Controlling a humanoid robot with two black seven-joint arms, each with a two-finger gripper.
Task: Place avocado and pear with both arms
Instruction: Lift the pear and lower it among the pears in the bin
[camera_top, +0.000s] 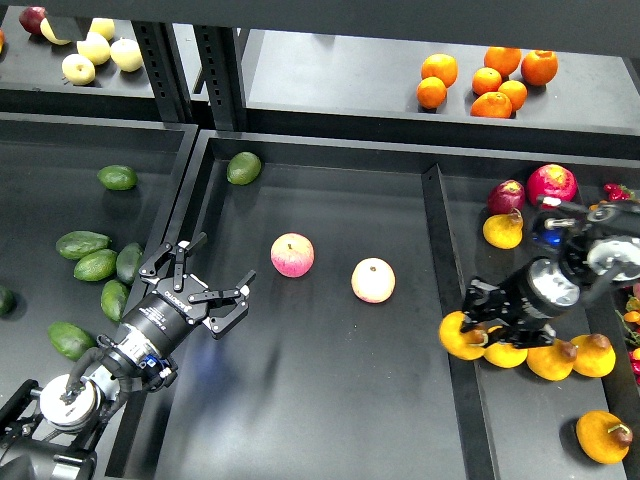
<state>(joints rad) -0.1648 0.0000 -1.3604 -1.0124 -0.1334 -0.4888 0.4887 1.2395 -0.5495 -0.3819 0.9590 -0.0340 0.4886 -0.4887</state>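
Note:
My right gripper (478, 322) is shut on an orange-yellow pear (459, 338) and holds it over the divider wall (437, 240) between the centre tray (320, 400) and the right bin. My left gripper (218, 265) is open and empty, hovering over the left part of the centre tray beside its left wall. Several green avocados lie in the left bin; a dark elongated avocado (129, 262) lies closest to the left gripper, on the other side of the wall. I cannot tell which avocado is the task's own.
Two apples, one pink-red and one pale, lie mid-tray. A lighter, rounder avocado (243, 167) sits at the tray's back left. More pears (551, 361) (604, 436) and red fruit (552, 184) fill the right bin. Oranges (486, 80) sit on the back shelf.

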